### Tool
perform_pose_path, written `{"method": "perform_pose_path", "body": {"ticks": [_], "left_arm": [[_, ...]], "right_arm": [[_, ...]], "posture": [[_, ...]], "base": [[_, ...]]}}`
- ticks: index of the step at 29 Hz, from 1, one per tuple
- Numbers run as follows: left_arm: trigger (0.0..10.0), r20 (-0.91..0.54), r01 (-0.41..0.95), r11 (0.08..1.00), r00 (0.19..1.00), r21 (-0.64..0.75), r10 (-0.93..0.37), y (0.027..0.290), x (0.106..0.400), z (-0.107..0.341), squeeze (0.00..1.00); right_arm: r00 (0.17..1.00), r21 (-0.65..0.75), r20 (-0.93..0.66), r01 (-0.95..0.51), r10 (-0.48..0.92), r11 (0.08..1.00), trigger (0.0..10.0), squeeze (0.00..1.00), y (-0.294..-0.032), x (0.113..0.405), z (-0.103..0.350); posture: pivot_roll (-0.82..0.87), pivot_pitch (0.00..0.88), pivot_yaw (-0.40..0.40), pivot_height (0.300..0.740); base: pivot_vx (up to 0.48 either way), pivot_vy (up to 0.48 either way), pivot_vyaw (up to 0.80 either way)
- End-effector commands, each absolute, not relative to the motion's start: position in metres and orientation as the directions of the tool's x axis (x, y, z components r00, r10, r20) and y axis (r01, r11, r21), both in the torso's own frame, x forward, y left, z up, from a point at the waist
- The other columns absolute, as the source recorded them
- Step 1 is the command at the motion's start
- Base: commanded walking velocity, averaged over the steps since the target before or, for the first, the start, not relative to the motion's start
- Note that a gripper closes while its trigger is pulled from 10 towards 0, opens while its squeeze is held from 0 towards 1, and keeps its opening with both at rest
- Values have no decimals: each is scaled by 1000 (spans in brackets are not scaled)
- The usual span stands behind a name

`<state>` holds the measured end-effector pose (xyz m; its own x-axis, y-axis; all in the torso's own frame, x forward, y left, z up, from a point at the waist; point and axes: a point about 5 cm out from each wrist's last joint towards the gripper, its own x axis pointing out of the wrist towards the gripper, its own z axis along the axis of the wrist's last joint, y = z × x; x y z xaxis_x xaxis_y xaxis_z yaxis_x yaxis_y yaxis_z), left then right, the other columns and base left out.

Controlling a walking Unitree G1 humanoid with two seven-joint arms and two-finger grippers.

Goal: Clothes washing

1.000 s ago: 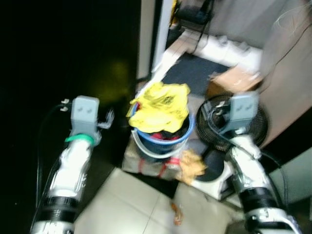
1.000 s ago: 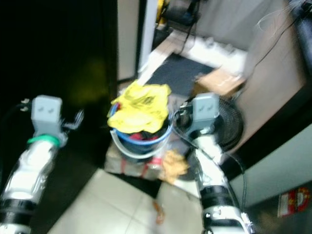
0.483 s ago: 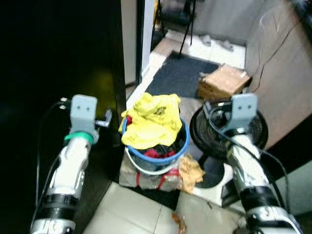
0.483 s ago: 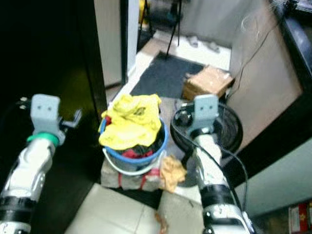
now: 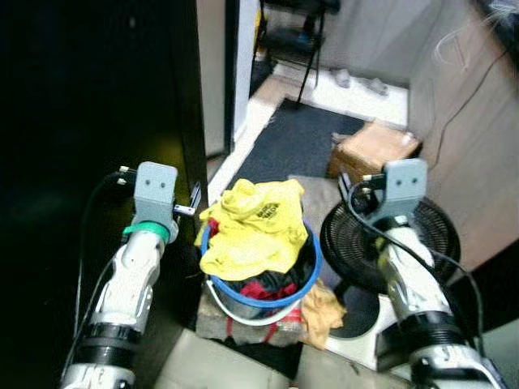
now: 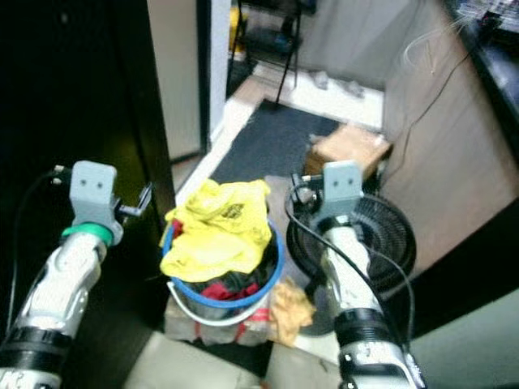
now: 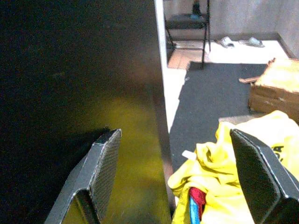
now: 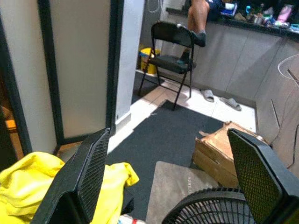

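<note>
At the far left of the head view a tall dark panel [image 5: 89, 97] takes up the frame, and the left hand [image 7: 175, 177] hangs in front of it at mid height, its two black fingers [image 7: 100, 172] spread wide and holding nothing. Just right of it, at lower centre, one blue bucket [image 5: 308, 271] with a white bail handle sits on a block [image 5: 251, 322] on the floor, heaped with laundry: one yellow shirt [image 5: 255, 231] on top, with red and dark pieces [image 5: 263, 288] below it, too tangled to count. The yellow shirt looks soft, light and floppy; it will likely drape and drag the pieces under it, so the bunched fold at the top of the heap seems the best place to pinch. The full bucket is likely heavier and stiffer, best taken by its handle or rim. One crumpled orange cloth [image 5: 323, 308] lies beside the bucket at its lower right. Behind, in the upper centre, lie one dark mat [image 5: 292, 142] and one cardboard box [image 5: 369, 150]. Right of the bucket stands one black floor fan [image 5: 357, 243], and above it the right hand [image 8: 170, 177] hovers, fingers wide apart and empty. In the right wrist view one folding chair [image 8: 170, 44] stands beyond the mat, with a person's leg [image 8: 196, 16] above it.
</note>
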<state>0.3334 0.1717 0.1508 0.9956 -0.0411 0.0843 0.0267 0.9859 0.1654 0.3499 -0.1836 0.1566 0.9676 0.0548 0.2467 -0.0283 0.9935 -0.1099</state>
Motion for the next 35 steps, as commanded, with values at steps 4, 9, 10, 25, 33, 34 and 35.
{"method": "perform_pose_path", "body": {"ticks": [4,9,10,25,33,34,35], "left_arm": [[10000,44,9,990,999,143,-16,180,332,143,0],[10000,-12,95,983,995,157,-94,171,331,131,0],[10000,-37,104,980,994,168,-99,170,331,123,0],[10000,-63,82,981,995,174,-72,165,327,106,0],[10000,-46,68,983,997,172,-61,168,331,108,0],[10000,-44,67,983,997,172,-61,168,331,109,0],[10000,-43,67,983,997,172,-61,167,331,109,0]], "right_arm": [[973,-123,227,-3,31,992,10000,0,-193,348,152],[975,-133,221,-2,32,991,10000,0,-194,347,150],[976,-143,213,-3,34,990,10000,0,-194,347,148],[981,-133,193,8,18,991,10000,0,-197,345,142],[980,-129,198,4,21,992,10000,0,-194,345,142],[980,-130,198,4,22,992,10000,0,-194,345,142],[980,-131,198,4,22,991,10000,0,-195,345,142]], "posture": [[-10,31,12,740],[-8,37,10,740],[-11,39,10,740],[-19,48,5,740],[-19,41,5,715],[-19,39,4,710],[-19,39,4,705]], "base": [[0,0,0],[0,0,0],[0,0,0],[0,0,0],[0,0,0],[0,0,0],[0,0,0]]}}
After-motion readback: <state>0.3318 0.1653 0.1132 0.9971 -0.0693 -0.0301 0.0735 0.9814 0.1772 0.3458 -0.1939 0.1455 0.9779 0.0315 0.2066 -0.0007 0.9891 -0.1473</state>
